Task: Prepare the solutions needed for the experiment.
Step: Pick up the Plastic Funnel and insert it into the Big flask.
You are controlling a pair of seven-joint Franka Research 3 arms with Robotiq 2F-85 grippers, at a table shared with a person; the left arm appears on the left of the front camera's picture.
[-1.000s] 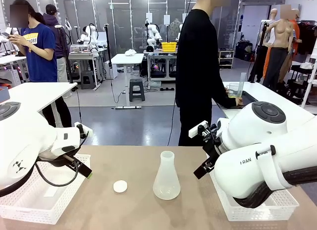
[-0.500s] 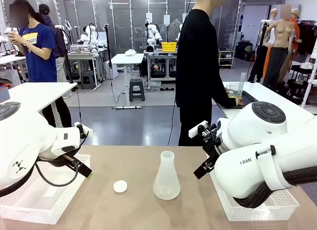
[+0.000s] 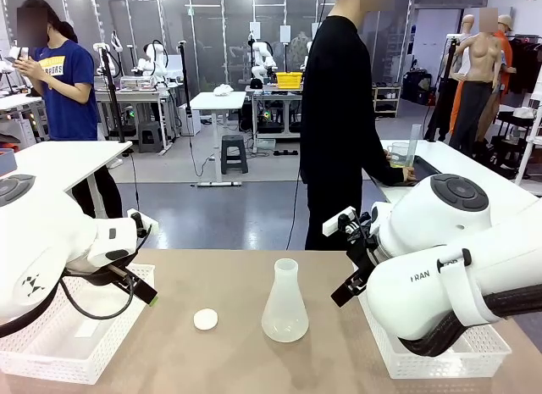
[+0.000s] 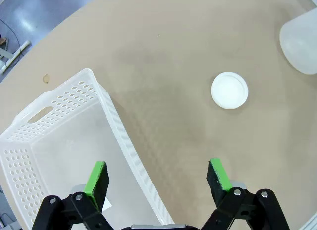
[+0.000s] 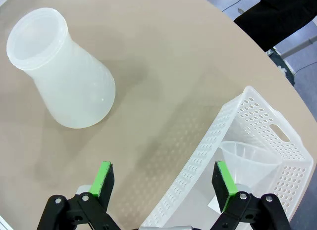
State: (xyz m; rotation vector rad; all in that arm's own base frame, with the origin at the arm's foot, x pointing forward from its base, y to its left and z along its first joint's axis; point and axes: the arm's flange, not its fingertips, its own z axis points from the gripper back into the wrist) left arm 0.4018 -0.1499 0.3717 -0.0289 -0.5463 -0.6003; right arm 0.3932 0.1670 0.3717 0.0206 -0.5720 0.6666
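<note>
The left end effector (image 4: pixel 157 175) is hanging with its jaws spread wide and holding nothing; in the left wrist view one green pad is sitting over the white perforated basket (image 4: pixel 64 99) at lower left and the other over the bare bench (image 4: pixel 163 52). A round white cap (image 4: pixel 229 90) is lying flat on the bench left of centre, apart from the basket. The right end effector (image 5: pixel 164 183) is likewise hanging wide and empty, one pad over the bench and the other over a second white perforated basket (image 5: pixel 247 121) at lower right, in which a translucent funnel (image 5: pixel 247 158) is resting. The translucent white conical flask (image 3: pixel 284 302) is standing upright at the centre of the bench in the front view, between the two arms and just right of the cap. The solutions (image 3: pixel 398 163) are showing as a shallow pale yellow-green layer in a clear vessel on a separate table at right middle of the front view, where a person (image 3: pixel 339 123) in black is standing with one hand at it.
</note>
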